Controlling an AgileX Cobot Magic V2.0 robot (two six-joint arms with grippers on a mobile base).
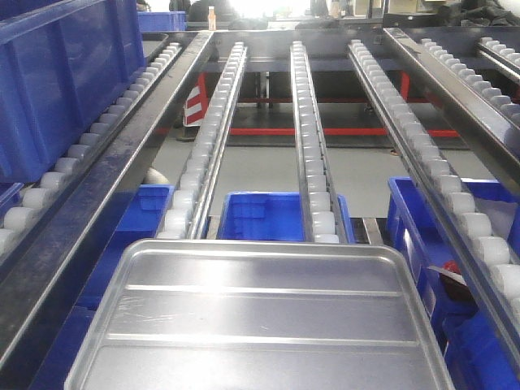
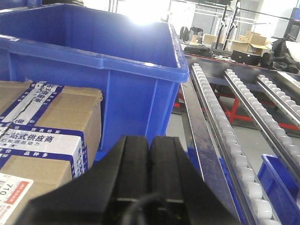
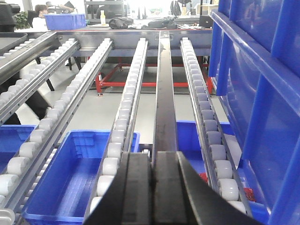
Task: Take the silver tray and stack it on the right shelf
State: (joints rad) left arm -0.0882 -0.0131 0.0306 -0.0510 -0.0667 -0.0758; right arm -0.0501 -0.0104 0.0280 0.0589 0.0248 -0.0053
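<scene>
Fingers (image 2: 133,168) on the left gripper (image 2: 150,164) and right gripper (image 3: 153,183) are seen pressed shut, nothing held.
On the shelf (image 1: 439,80), across the near ends of its roller rails (image 1: 211,138), the silver tray (image 1: 260,325) is laid flat. It is judged light, stiff and slippery; its shallow rim (image 1: 268,246) is best pinched at a side edge.

Front view looks low along the white roller rails (image 1: 307,146) from close above a shiny ridged silver tray (image 1: 260,325). The right wrist view faces down rails beside the tray; the left faces a blue bin and cardboard boxes.
</scene>
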